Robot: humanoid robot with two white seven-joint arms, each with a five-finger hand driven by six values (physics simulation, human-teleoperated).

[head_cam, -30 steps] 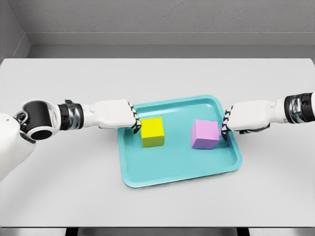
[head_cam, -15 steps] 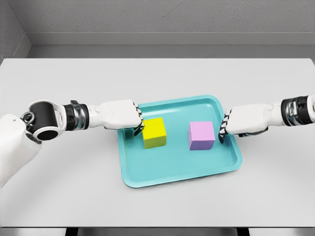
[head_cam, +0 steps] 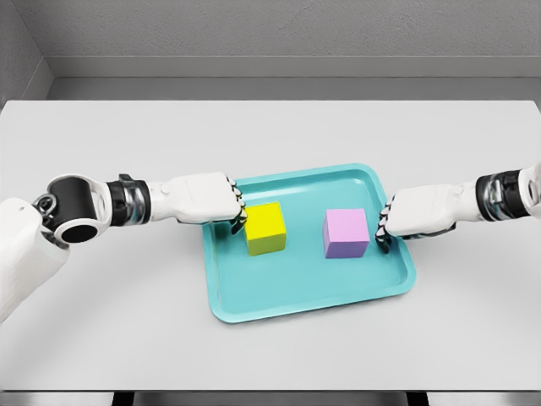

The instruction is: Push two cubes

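Now, left hand (head_cam: 207, 200): reached in level from the left, fingers curled into a fist, knuckles against the yellow cube (head_cam: 265, 227).
Right hand (head_cam: 416, 215): came in level from the right, fingers curled, knuckles just beside the pink cube (head_cam: 346, 233).
Cubes: sat between both fists, apart, on the teal tray (head_cam: 304, 288).
Surface: pale grey table (head_cam: 270, 135), grey wall (head_cam: 279, 30) beyond the hands.

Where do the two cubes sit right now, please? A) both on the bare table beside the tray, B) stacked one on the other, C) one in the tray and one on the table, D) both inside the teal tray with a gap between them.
D: the yellow cube and the pink cube both rest on the floor of the teal tray, side by side with bare tray showing between them.
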